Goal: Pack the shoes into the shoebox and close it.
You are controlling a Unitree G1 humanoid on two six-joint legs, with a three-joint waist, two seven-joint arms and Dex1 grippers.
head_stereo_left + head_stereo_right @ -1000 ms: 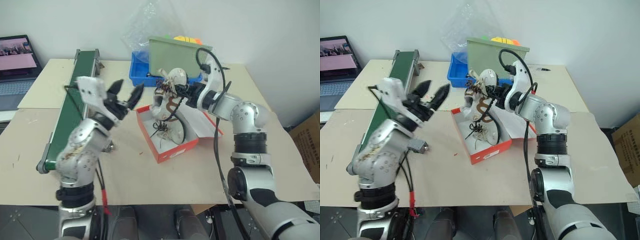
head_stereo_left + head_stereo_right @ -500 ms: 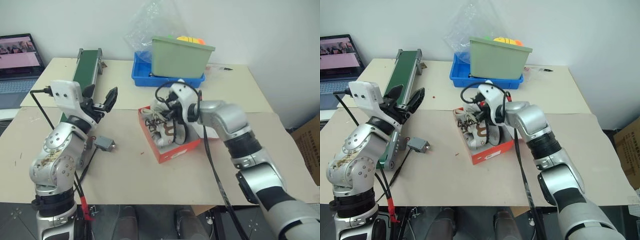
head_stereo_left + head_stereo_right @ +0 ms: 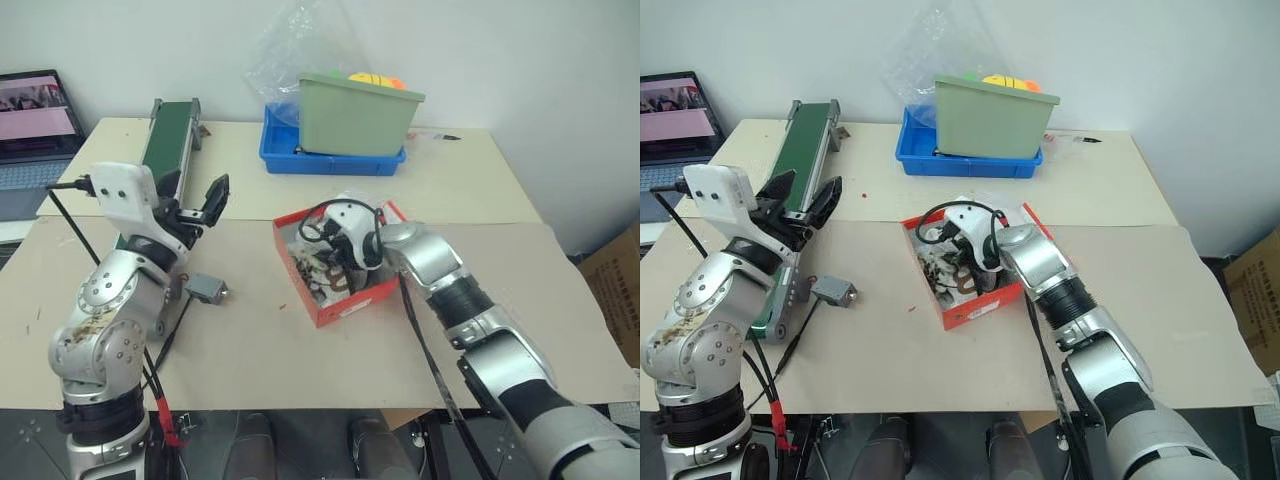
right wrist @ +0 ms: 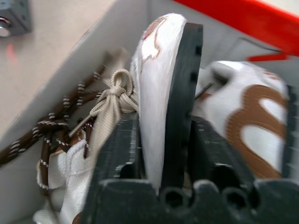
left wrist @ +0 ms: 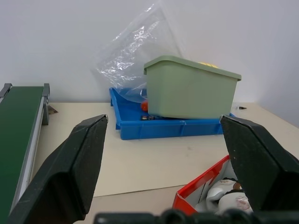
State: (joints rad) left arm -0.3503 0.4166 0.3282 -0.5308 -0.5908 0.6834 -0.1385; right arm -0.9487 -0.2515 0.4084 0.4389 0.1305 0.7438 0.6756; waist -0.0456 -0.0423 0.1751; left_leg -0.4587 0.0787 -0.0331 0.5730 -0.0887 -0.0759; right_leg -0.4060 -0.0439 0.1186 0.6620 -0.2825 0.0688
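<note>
A cardboard-covered table (image 3: 300, 350) is carrying the shoebox (image 3: 345, 300), shoes (image 3: 325, 270) inside, before a green bin (image 3: 358, 115) in a blue tray (image 3: 330, 160).
The right gripper (image 3: 335, 250) is reaching into the box, fingers straddling one shoe's sole; the left gripper (image 3: 195, 203) is hovering wide open beside the green conveyor (image 3: 165, 150).

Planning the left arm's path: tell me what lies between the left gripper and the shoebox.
Bare tabletop, seen from the left eye, separates the left gripper from the shoebox.
</note>
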